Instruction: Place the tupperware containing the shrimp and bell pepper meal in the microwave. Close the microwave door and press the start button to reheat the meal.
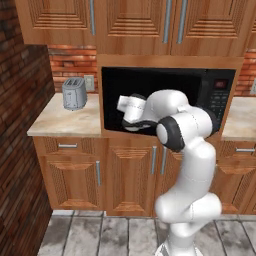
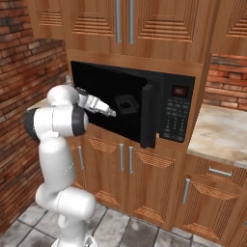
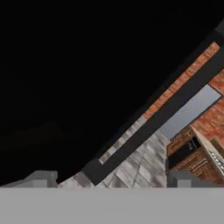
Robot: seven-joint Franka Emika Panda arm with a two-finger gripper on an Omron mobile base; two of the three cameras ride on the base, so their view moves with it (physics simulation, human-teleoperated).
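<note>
The black microwave is built in under the wooden wall cabinets; its keypad and small red display are on the right. The microwave door covers the opening, its handle edge standing slightly out from the body. My gripper points at the door's glossy panel, close to or touching it left of the handle. In the hand view the gripper faces the black door, which reflects floor and brick, and its fingertips stand wide apart: open, holding nothing. The tupperware and the meal are hidden.
A silver toaster stands on the beige counter left of the microwave. More counter lies to the right. A brick wall closes off the left side. Wooden base cabinets are below.
</note>
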